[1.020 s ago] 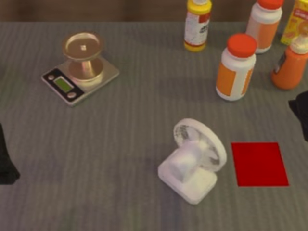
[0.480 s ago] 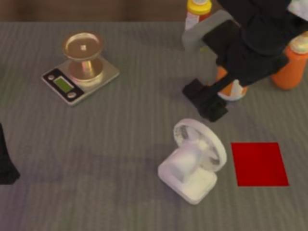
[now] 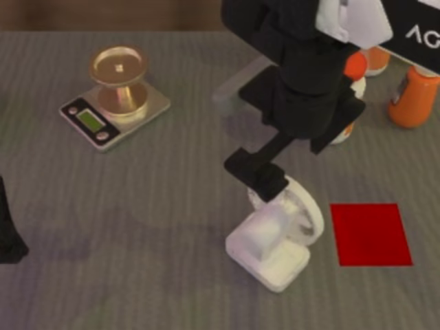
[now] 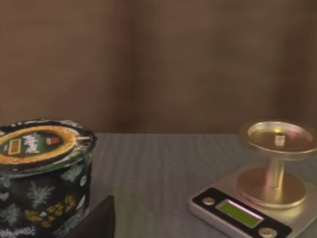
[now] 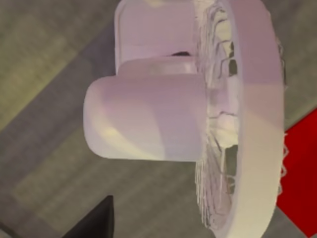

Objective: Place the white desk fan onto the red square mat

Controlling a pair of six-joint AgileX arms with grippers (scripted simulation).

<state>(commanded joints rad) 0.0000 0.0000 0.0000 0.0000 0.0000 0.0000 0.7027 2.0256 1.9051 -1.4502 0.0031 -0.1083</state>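
The white desk fan (image 3: 275, 240) stands right of the table's centre on its rounded-square base, its grilled head facing the red square mat (image 3: 371, 234), which lies flat just to its right. My right gripper (image 3: 265, 180) hangs open over the far rim of the fan's head, holding nothing. The right wrist view shows the fan (image 5: 148, 119) close up from behind, a corner of the mat (image 5: 302, 168) past it, and one dark fingertip (image 5: 99, 220) off the fan's side. My left gripper (image 3: 8, 237) is parked at the table's left edge.
A kitchen scale carrying a brass-coloured pedestal dish sits at the back left. At the back right stand a white orange-capped bottle (image 3: 354, 69), mostly hidden by my right arm, and an orange bottle (image 3: 412, 96). A dark noodle cup (image 4: 42, 178) is near my left gripper.
My right arm has swung in from the back right and come down towards the fan; its gripper is now over the fan's head. Fan, mat and left arm have not moved.
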